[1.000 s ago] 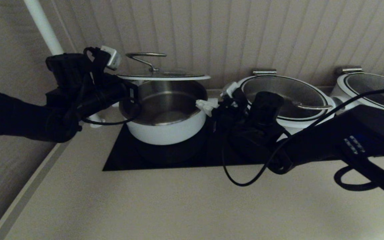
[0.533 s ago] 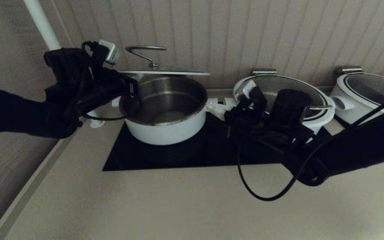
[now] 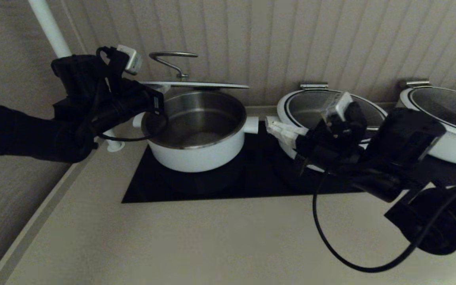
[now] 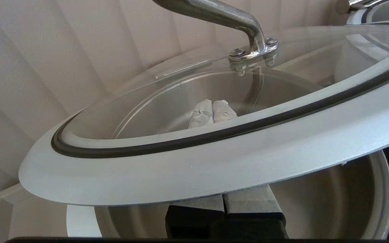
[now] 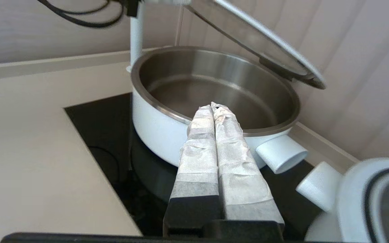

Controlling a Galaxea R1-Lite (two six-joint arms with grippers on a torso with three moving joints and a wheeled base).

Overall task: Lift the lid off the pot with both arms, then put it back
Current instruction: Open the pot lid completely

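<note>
While tilted over the pot point(image 3: 196, 136) — lid point(image 3: 194, 84) (handle up) | left jaws closed, under lid | right jaws closed, empty

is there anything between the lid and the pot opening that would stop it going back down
Yes, the left gripper's fingers. The lid hangs over the pot, whose steel bowl looks empty. The right gripper sits off beside the pot's stub handle, clear of the rim.

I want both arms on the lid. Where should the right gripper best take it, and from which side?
Probably the right rim of the lid, coming from the right: it is thin and tilted above the pot, and the left gripper props up the opposite side from below.
</note>
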